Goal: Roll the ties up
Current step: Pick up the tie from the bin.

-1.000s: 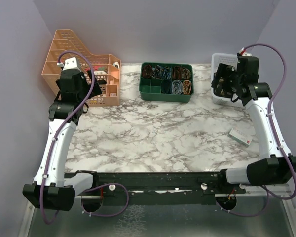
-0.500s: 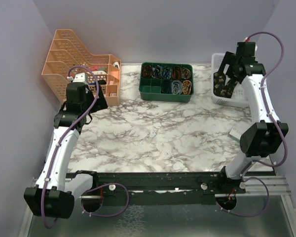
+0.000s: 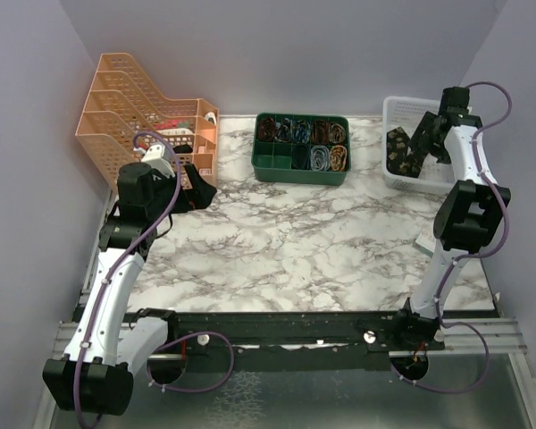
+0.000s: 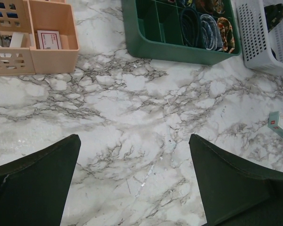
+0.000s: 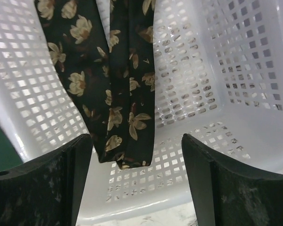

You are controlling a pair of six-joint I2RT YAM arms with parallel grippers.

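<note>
A black tie with tan-gold flowers (image 5: 118,80) lies folded in the white perforated basket (image 5: 217,70) at the back right of the table; it also shows in the top view (image 3: 397,150) and at the top right of the left wrist view (image 4: 275,9). My right gripper (image 5: 137,136) is open and empty, hovering over the basket with the tie's folded end in line with the gap between its fingers; in the top view it (image 3: 417,147) sits over the basket. My left gripper (image 4: 134,139) is open and empty above bare marble, near the orange organiser in the top view (image 3: 199,186).
A green compartment tray (image 3: 300,172) with several rolled ties stands at the back centre, also in the left wrist view (image 4: 146,44). An orange organiser (image 3: 116,98) stands at the back left. A small white and teal box (image 3: 426,243) lies by the right edge.
My right arm has swung back and stretched out so its gripper now points down into the white basket. My left arm has moved forward and to the right, away from the orange organiser.
</note>
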